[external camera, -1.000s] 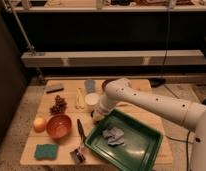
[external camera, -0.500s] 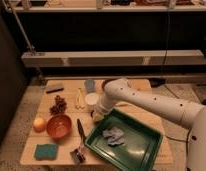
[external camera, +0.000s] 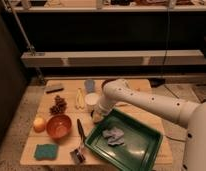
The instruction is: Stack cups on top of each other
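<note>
No stacking is done yet, as far as can be seen: the white cup (external camera: 91, 100) stands alone mid-tabletop (external camera: 146, 87), the blue-grey cup (external camera: 89, 85) just behind it, and the metal head of a black-handled utensil lies at the front edge. The hand (external camera: 98, 117) hangs low just beside the white cup, at the green tray (external camera: 146, 155) corner; whether it is spread or closed, I cannot tell. Every lift and placement remains.

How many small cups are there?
2: blue-grey cup at the back; white cup in front of it, beside the gripper. The arm may hide others.
</note>
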`<state>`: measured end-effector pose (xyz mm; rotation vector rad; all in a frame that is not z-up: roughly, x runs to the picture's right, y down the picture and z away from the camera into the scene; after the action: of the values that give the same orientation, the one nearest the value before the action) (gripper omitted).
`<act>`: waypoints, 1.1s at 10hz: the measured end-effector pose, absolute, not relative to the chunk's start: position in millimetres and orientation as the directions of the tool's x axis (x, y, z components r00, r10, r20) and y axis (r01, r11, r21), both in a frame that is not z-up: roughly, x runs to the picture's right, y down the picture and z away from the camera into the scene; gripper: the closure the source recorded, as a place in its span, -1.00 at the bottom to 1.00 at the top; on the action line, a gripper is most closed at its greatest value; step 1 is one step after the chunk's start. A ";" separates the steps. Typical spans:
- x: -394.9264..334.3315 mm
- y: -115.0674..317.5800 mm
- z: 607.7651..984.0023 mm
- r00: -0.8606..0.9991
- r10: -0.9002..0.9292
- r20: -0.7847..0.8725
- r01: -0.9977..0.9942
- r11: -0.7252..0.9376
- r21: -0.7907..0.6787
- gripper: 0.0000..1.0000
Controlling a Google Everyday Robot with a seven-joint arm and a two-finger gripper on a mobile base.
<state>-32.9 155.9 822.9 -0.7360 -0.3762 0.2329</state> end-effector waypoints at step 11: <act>-27.3 137.7 781.0 0.933 0.182 0.309 0.070 0.753 -0.655 1.00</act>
<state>-27.3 137.7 781.0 -0.7202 -0.3698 0.0627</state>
